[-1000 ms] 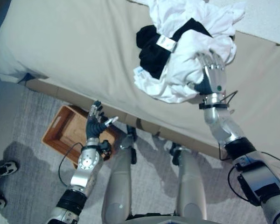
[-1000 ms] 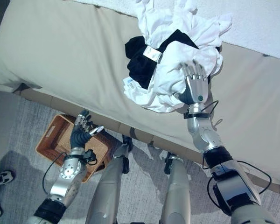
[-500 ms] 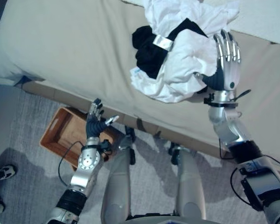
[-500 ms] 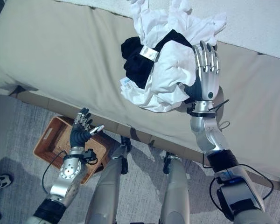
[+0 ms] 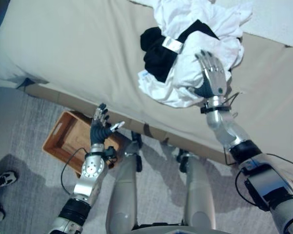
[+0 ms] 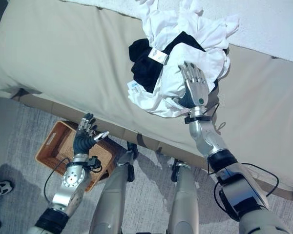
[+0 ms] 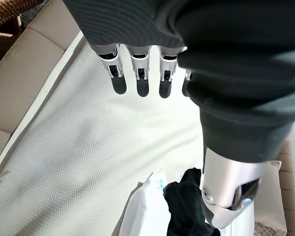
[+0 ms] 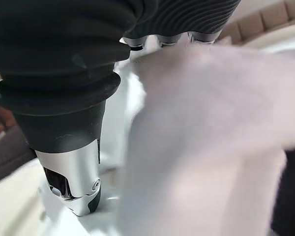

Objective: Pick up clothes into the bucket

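Observation:
A pile of white clothes with a black garment in it lies on the beige bed, near its front edge. My right hand rests on the pile's right side, open, with its fingers spread over the white cloth. The right wrist view has white cloth covering the fingertips while the thumb stands straight and free. The brown wicker basket stands on the floor below the bed's edge. My left hand hovers open just above the basket's right end, holding nothing.
The beige bed spans the upper part of the view, and a white blanket covers its far right. Grey carpet surrounds the basket. A person's shoes stand at the lower left.
The right hand lifted off the pile with straight fingers half a second ago, then came down again on the white cloth a little further left. The left hand has held still.

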Robot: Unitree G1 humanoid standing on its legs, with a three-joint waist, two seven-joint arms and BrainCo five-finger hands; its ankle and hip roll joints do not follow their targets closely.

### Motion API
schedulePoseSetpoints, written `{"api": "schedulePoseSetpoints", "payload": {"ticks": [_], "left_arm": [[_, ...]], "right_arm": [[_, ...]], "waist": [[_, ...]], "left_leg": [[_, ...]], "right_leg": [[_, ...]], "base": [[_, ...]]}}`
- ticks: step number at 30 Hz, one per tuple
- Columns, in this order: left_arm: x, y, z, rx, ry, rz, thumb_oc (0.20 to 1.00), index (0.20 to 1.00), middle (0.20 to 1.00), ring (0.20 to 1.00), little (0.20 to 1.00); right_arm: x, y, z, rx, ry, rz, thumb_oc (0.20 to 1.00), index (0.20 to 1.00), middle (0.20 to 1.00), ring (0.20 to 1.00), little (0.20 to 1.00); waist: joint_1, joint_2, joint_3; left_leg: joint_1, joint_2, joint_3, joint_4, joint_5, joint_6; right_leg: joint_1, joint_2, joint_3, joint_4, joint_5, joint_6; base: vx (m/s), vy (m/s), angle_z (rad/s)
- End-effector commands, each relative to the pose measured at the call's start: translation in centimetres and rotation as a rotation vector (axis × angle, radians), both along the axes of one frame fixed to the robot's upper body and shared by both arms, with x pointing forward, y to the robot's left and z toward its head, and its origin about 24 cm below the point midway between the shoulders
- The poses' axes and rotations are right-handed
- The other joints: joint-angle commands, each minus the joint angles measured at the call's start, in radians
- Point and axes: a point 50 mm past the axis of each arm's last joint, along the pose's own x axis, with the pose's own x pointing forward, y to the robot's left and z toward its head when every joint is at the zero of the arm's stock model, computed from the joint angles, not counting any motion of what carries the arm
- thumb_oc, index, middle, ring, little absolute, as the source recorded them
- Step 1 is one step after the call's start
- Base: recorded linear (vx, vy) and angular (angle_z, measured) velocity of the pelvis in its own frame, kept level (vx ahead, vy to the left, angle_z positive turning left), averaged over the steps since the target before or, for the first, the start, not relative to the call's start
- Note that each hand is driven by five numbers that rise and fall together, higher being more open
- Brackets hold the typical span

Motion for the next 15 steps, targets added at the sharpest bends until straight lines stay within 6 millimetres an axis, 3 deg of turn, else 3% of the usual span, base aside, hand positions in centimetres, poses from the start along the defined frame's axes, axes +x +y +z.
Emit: {"api": "schedulePoseSetpoints", "payload": {"ticks": [1, 2, 4, 15], "left_arm": [[-0.8, 0.4, 0.5, -0.001, -0.056, -0.007, 1.0, 1.0, 1.0, 1.0, 1.0], [-0.8, 0.4, 0.6, -0.001, -0.057, -0.011, 1.0, 1.0, 1.0, 1.0, 1.0], [-0.7, 0.4, 0.6, -0.001, -0.056, -0.017, 1.0, 1.0, 1.0, 1.0, 1.0], [-0.6, 0.4, 0.6, 0.008, -0.052, -0.02, 1.0, 1.0, 1.0, 1.0, 1.0]], "right_arm": [[0.9, 0.2, 1.1, 0.03, -0.013, 0.003, 1.0, 1.0, 1.0, 1.0, 1.0], [1.1, 0.1, 1.1, 0.03, -0.001, -0.008, 0.598, 0.598, 0.598, 0.598, 0.598], [1.5, -0.2, 1.2, 0.035, 0.016, -0.032, 0.209, 0.209, 0.209, 0.209, 0.209], [1.5, -1.1, 2.4, 0.082, -0.035, -0.047, 0.2, 0.2, 0.2, 0.2, 0.2]], "waist": [[0.013, -0.008, -0.048], [0.016, -0.007, -0.046], [0.02, -0.005, -0.045], [0.02, -0.009, -0.044]], "left_leg": [[0.001, 0.005, -0.048, 0.076, -0.103, -0.016], [0.001, 0.005, -0.049, 0.077, -0.103, -0.015], [0.001, 0.004, -0.049, 0.081, -0.105, -0.014], [0.012, 0.004, -0.048, 0.083, -0.11, -0.009]], "right_leg": [[0.051, -0.051, -0.002, -0.176, 0.21, 0.064], [0.052, -0.051, -0.003, -0.176, 0.211, 0.064], [0.053, -0.052, -0.004, -0.174, 0.21, 0.063], [0.066, -0.052, -0.006, -0.173, 0.21, 0.063]], "base": [[0.0, 0.0, 0.0], [0.0, 0.0, 0.0], [0.0, 0.0, 0.0], [0.0, 0.0, 0.0]]}}
